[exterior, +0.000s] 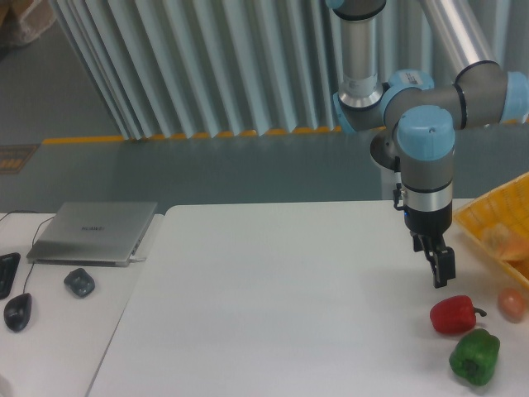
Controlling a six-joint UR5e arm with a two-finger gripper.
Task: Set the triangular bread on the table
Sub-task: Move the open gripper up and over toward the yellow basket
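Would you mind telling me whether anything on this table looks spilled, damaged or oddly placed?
Nothing stands out. The red pepper, green pepper and small round ball sit intact on the table; the yellow basket is cropped at the right edge.

Robotics lab or test cell. Industrial robot arm [430,141] mounted at a white desk [273,298], a side desk [58,331] with closed laptop [92,231] and two mice [79,282], grey ribbed wall panels [207,66], yellow floor line [182,135].
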